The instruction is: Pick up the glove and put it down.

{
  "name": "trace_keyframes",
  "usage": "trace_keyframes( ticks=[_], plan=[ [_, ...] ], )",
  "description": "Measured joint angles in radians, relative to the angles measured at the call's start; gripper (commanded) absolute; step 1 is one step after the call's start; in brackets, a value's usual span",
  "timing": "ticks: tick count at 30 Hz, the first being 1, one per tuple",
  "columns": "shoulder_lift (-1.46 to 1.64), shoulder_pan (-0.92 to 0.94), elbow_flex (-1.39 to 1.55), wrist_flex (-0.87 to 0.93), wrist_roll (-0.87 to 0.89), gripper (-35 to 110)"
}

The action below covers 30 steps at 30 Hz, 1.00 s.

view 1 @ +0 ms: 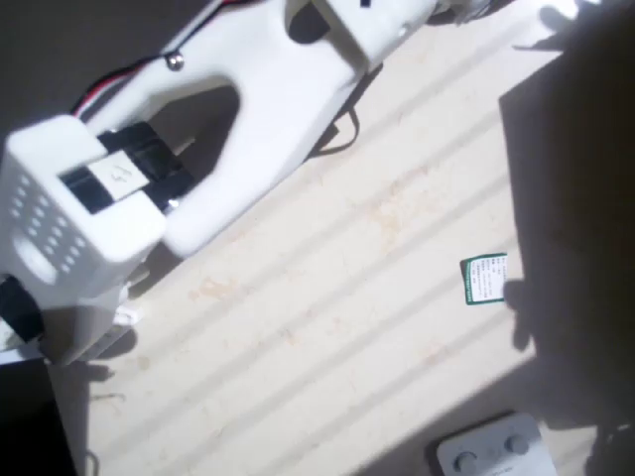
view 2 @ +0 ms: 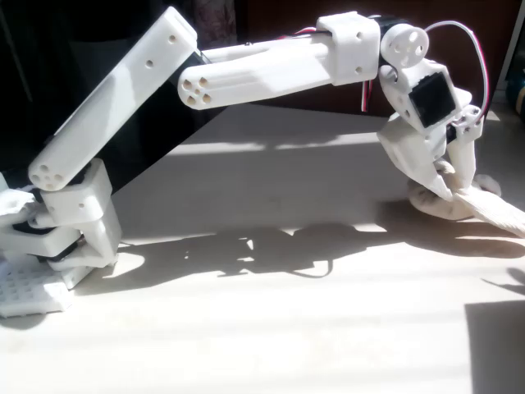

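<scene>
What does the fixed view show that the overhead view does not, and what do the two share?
Fixed view alone: the gripper down at the glove on the right side of the picture, the jaws against the crumpled fabric; they have closed on it. It also takes in the arm's base at the left.

Overhead view alone: a small green-and-white card lying flat, and a white device with round buttons at the bottom edge.

Shared: the white arm and the sunlit, shadow-striped table.
</scene>
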Motion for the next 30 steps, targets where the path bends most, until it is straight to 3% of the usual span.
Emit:
trace_keyframes(
  ticks=[15, 23, 30],
  plan=[
    [0.187, 0.336, 0.0, 0.206, -0.002, 0],
    [0.199, 0.557, 0.0, 0.247, -0.143, 0],
    [0.19, 0.721, 0.0, 0.247, -0.166, 0]
  ],
)
